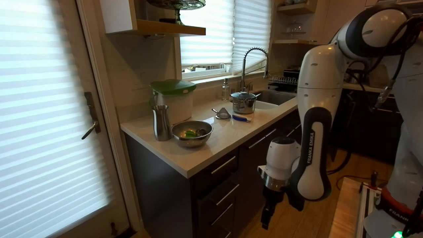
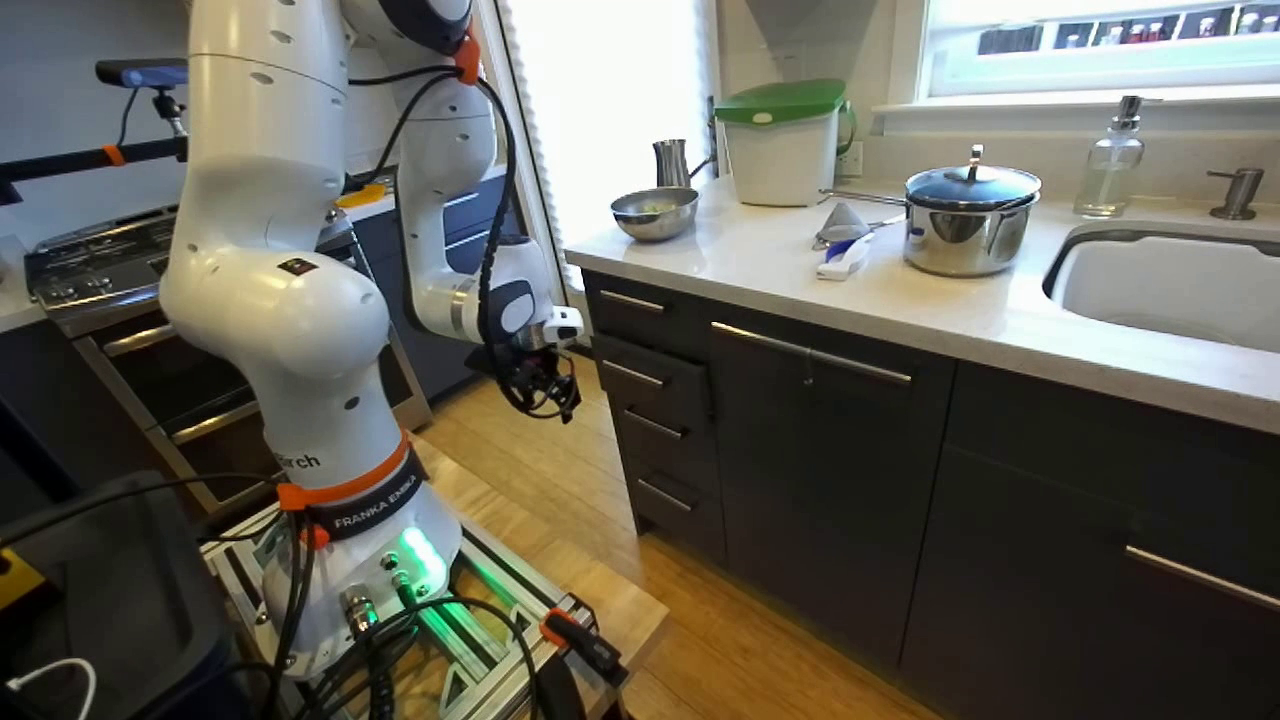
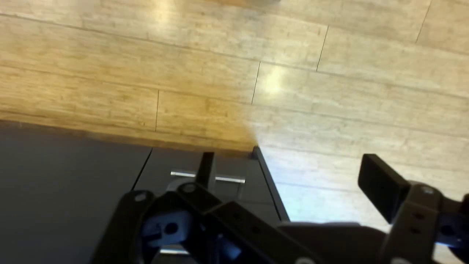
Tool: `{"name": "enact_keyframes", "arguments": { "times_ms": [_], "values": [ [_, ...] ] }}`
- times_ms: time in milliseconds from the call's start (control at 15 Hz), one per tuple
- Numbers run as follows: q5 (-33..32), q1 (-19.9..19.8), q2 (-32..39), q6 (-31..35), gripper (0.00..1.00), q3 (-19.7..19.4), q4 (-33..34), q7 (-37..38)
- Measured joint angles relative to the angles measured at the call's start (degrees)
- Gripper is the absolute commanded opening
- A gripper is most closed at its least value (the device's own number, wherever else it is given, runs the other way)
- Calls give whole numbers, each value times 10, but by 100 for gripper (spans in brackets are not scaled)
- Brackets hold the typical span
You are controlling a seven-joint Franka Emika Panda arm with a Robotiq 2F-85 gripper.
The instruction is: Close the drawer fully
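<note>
The dark drawer second from the top juts out a little from the cabinet in both exterior views [image 1: 211,199] [image 2: 682,388]. It has a silver bar handle [image 2: 632,373]. My gripper [image 3: 289,157] is open, with nothing between its wide-apart fingers. It points down in front of the drawers, apart from them, in both exterior views [image 1: 265,222] [image 2: 568,400]. In the wrist view one finger overlaps a lower drawer's handle [image 3: 231,179], and the other is over the floor. The gripper's body hides part of the drawer fronts there.
The counter [image 2: 700,268] overhangs the drawers. It carries a metal bowl [image 1: 192,142], a green-lidded bin [image 1: 175,102] and a lidded pot [image 2: 970,235]. A top drawer [image 2: 645,325] and lower drawers [image 2: 670,510] lie flush. A wide panel [image 2: 820,450] adjoins them. Wood floor [image 3: 205,73] lies below.
</note>
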Motion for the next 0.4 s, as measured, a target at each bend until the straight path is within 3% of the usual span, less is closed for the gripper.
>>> {"name": "enact_keyframes", "arguments": {
  "times_ms": [200, 400],
  "values": [
    [-9, -75, -33, -130, 100, 75, 9, -31],
    [-4, -78, -38, -137, 100, 79, 11, -35]
  ]
}}
